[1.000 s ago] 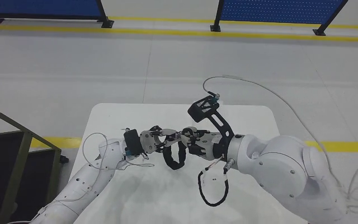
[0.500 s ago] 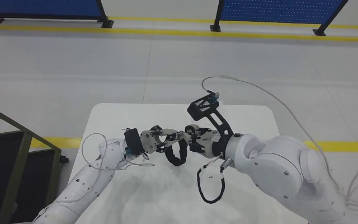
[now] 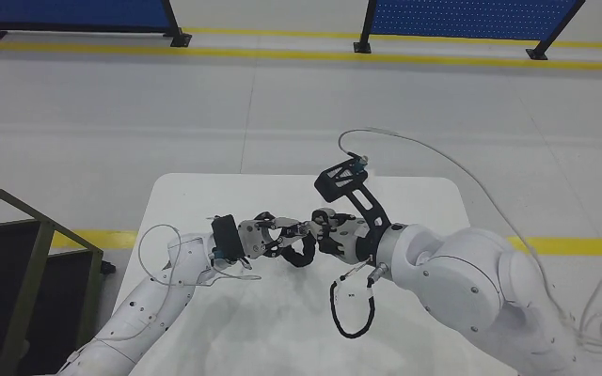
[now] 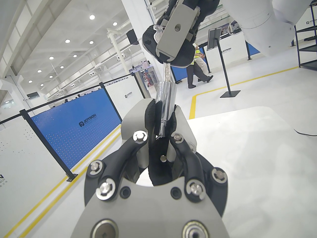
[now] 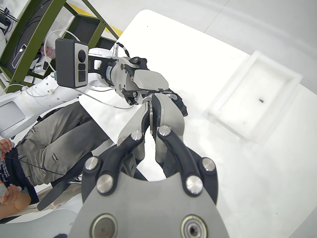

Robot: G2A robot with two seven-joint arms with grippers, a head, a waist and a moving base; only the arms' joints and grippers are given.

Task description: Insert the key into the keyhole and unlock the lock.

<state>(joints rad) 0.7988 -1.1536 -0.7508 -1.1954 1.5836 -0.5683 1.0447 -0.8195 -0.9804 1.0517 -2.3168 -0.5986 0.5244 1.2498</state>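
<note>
A: White surface (image 3: 423, 197) underneath, both arms above it. Left claw (image 4: 162, 118)?
B: Pinching the lock (image 4: 165, 100); its chrome barrel sticks out past the tips.
A: And the right claw (image 5: 151, 105)?
B: Pressed together on the key (image 4: 167, 71), directly facing the left claw. The blade meets the barrel's end, seemingly entering it, though depth is hard to judge.
A: Anything else?
B: White tray (image 5: 252, 92) on the surface, well apart from the right claw.

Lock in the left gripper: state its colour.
The lock is shiny silver; left wrist view shows it best.
</note>
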